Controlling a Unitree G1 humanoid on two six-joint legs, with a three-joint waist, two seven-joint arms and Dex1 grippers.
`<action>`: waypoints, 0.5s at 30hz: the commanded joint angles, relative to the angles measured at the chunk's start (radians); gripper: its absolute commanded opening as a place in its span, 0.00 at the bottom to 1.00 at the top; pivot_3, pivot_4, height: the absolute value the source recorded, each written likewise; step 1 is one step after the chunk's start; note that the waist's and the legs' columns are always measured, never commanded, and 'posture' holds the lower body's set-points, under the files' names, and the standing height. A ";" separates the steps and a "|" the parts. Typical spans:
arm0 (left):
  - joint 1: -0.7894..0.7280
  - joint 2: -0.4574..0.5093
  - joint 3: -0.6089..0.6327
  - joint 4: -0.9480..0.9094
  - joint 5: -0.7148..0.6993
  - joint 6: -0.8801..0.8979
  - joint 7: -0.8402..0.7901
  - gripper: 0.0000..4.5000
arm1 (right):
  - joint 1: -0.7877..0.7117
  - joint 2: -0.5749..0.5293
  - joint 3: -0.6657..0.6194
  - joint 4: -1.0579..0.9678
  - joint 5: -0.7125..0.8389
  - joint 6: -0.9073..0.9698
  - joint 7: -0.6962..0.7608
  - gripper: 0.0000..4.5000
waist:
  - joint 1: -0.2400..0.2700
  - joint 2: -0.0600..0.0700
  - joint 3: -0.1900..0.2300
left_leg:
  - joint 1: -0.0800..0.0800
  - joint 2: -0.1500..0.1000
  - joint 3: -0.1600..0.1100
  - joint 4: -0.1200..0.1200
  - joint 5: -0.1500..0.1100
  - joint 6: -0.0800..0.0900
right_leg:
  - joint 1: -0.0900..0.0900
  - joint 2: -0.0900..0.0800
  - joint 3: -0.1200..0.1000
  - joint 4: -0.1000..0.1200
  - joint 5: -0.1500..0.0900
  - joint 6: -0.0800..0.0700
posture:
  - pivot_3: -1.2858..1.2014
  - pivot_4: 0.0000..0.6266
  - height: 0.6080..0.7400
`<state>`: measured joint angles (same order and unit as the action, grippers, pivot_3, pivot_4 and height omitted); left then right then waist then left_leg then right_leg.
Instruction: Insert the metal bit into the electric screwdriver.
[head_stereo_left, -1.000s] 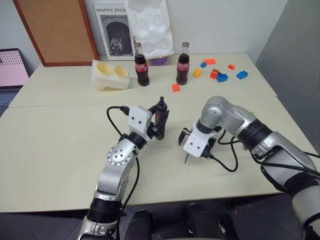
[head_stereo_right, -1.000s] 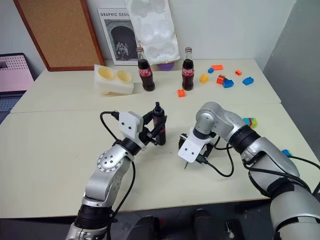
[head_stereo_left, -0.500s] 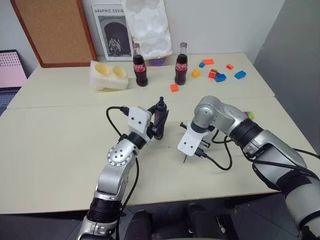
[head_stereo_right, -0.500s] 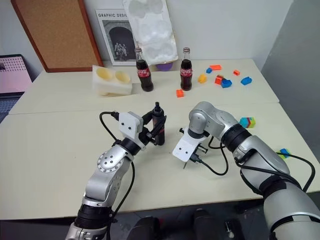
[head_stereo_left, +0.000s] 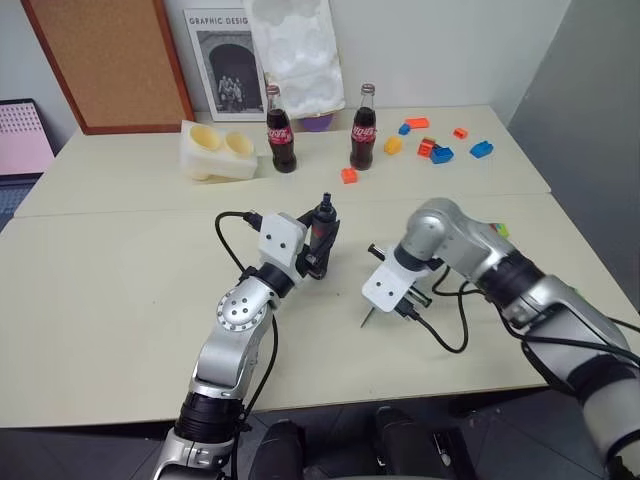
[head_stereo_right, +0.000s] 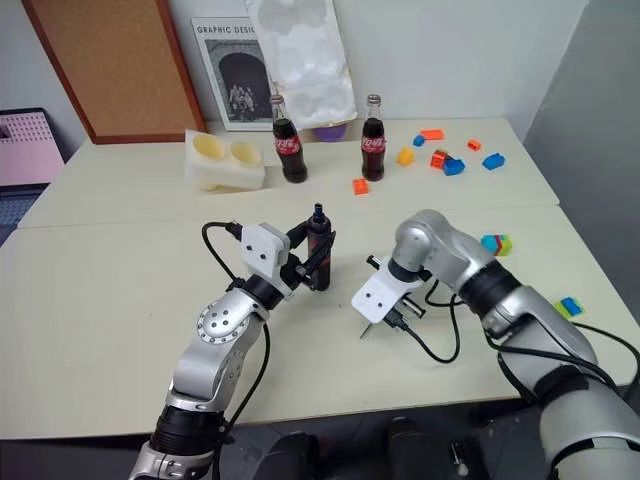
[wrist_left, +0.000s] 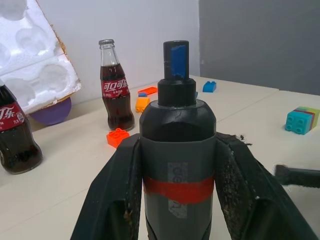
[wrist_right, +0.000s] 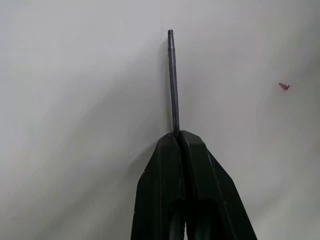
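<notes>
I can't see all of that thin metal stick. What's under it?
Under the bit lies bare pale table. Its back end disappears between the shut fingers of the right pincer, so how far in it reaches is hidden.

We list a slim dull-metal bit (wrist_right: 173, 82), matt black plastic screwdriver (wrist_left: 177, 165), glossy glass bottles (wrist_left: 113, 86), smooth table (head_stereo_left: 120, 290).

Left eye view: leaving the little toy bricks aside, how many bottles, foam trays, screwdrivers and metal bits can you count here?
cola bottles: 2
foam trays: 2
electric screwdriver: 1
metal bit: 1
Total: 6
</notes>
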<state>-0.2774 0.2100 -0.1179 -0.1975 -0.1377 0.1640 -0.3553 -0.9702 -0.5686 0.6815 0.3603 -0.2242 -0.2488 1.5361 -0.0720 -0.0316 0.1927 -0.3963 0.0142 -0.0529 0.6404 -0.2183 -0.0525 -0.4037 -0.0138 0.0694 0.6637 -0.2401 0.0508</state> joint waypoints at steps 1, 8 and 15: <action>0.009 0.004 0.036 0.022 -0.028 0.023 -0.009 0.37 | 0.061 -0.094 -0.136 -0.221 0.169 0.242 0.078 0.00 | -0.002 0.000 0.000 | 0.000 0.000 0.001 0.000 0.000 0.000 | 0.000 0.000 0.001 0.000 0.000 0.000 | 0.52 0.24 1.00; -0.015 0.014 0.051 -0.012 -0.076 0.024 -0.047 0.37 | 0.293 -0.218 -0.445 -0.616 0.499 0.761 -0.083 0.00 | 0.014 0.000 0.000 | -0.003 0.000 -0.001 0.000 0.000 0.000 | -0.002 0.000 -0.002 -0.001 -0.001 0.000 | 0.52 0.24 1.00; -0.082 0.014 0.020 -0.048 -0.108 0.036 -0.111 0.37 | 0.363 -0.119 -0.819 -0.781 0.843 1.208 -0.397 0.00 | 0.020 -0.001 0.001 | -0.004 0.000 0.000 0.001 0.000 0.000 | -0.002 0.000 -0.001 -0.002 -0.002 -0.003 | 0.52 0.24 1.00</action>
<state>-0.3202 0.2230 -0.0858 -0.1937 -0.2274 0.2152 -0.4374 -0.6028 -0.7012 -0.0367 -0.3704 0.5173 0.8543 1.2282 -0.0516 -0.0330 0.1940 -0.4010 0.0137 -0.0532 0.6416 -0.2184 -0.0525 -0.4058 -0.0138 0.0683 0.6614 -0.2423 0.0482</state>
